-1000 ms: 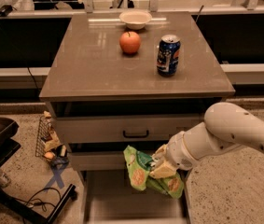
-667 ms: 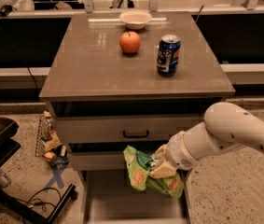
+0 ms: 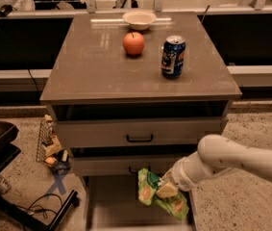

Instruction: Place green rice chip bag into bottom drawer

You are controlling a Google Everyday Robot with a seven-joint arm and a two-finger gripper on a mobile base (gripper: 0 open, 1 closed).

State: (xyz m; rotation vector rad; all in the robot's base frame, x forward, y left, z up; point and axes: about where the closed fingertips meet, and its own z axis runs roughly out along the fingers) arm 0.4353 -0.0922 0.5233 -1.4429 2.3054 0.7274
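Above the pulled-out bottom drawer [image 3: 111, 206], a wide, shallow grey-brown tray at the foot of the cabinet, the robot's two-finger gripper [image 3: 166, 189] clamps the green rice chip bag [image 3: 147, 194], a crumpled bright-green foil packet printed with tan chips. The bag hangs over the drawer's right half, apparently not yet resting on its floor. Pickup and carry look done; lowering and release remain. Compared with a second ago, the white arm [image 3: 231, 160] and the bag sit lower, closer to the tray. On the cabinet top, the blue soda can [image 3: 173, 57], red apple [image 3: 133, 43] and white bowl [image 3: 139, 19] are unmoved.
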